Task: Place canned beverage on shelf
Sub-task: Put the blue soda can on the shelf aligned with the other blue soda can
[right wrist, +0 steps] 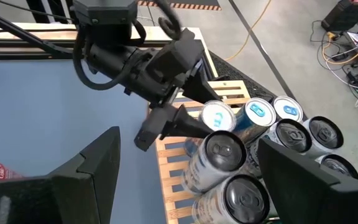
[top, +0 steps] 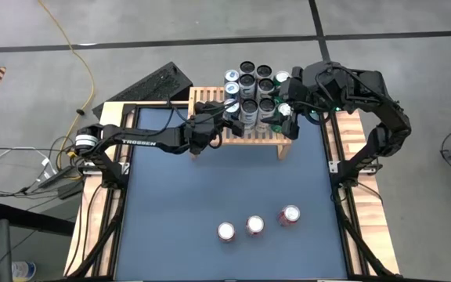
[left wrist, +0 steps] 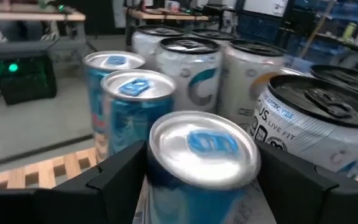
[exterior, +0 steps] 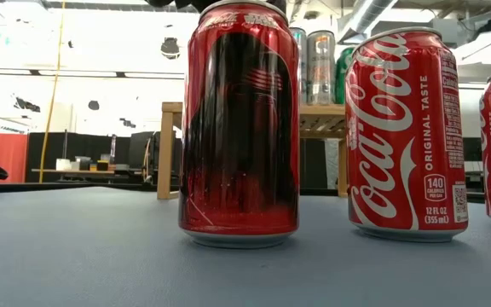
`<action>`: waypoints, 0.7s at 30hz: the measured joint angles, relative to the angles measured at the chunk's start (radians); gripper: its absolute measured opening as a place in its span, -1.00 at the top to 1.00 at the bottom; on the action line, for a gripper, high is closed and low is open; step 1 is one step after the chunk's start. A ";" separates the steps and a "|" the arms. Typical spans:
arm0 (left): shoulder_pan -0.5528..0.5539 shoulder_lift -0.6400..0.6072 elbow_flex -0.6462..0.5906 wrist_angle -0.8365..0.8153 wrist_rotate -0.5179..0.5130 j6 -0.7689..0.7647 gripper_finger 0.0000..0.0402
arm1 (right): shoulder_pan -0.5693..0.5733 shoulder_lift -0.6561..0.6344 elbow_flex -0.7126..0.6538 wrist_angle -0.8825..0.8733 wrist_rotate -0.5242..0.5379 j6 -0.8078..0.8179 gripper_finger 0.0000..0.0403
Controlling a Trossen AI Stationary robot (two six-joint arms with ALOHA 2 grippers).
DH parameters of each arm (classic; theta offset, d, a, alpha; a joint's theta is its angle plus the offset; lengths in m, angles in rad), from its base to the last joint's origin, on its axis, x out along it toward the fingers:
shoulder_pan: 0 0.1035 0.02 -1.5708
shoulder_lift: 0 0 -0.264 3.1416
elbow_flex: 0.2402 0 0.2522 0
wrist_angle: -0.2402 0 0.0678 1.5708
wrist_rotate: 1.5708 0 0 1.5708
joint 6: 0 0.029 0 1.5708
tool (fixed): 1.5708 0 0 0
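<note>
I see the left gripper [left wrist: 201, 180] straddling an upright blue-topped can [left wrist: 202, 163], fingers apparently just clear, on the shelf [top: 207, 100] at twelve o'clock. The right gripper [top: 286, 106] hovers wide, empty

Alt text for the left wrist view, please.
The left gripper straddles a blue-tabbed silver can standing on the wooden shelf, one dark finger on each side. Two matching blue cans and several white cans crowd behind it.
</note>
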 joint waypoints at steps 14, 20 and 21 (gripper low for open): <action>-0.022 0.000 0.000 0.039 -0.060 0.147 -0.38 | 0.000 0.000 0.000 0.000 -0.002 0.000 -0.56; -0.028 -0.008 0.000 0.027 -0.152 0.177 -0.38 | 0.000 0.000 0.000 -0.015 -0.002 0.000 -0.56; -0.031 -0.010 0.000 0.029 -0.161 0.177 -0.38 | 0.000 0.000 0.000 -0.019 -0.003 0.000 -0.56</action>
